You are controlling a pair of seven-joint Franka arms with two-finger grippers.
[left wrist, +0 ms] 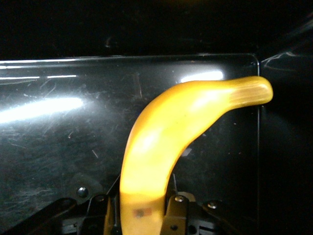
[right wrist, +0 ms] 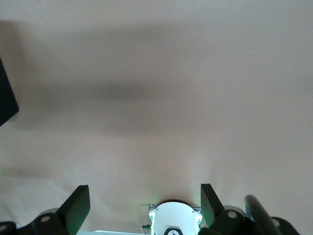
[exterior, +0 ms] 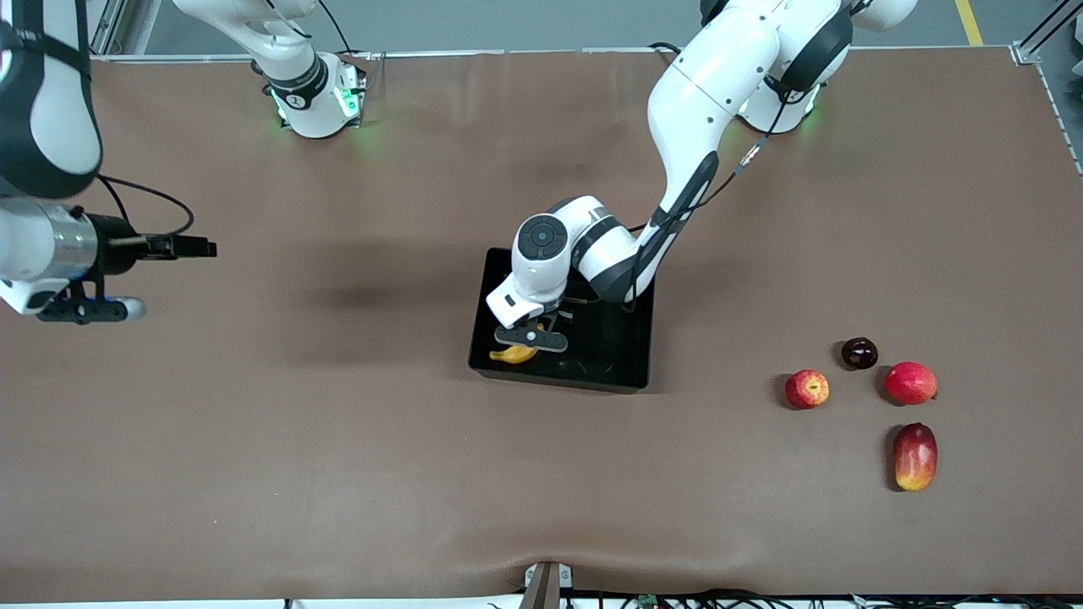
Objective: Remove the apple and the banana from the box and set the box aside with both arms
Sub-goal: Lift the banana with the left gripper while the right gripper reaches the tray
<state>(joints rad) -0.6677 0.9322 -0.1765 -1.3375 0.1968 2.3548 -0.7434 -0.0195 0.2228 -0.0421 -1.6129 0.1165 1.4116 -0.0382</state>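
The black box stands mid-table. My left gripper is down inside it, at the corner nearer the front camera toward the right arm's end, shut on the yellow banana. In the left wrist view the banana runs out from between the fingers over the glossy box floor. The small red apple with yellow streaks lies on the table toward the left arm's end. My right gripper moves open and empty, raised over the right arm's end of the table; its fingers stand wide apart.
Beside the apple lie a dark plum, a round red fruit and an oval red-yellow mango, the mango nearest the front camera. A corner of the box shows in the right wrist view, along with the right arm's base.
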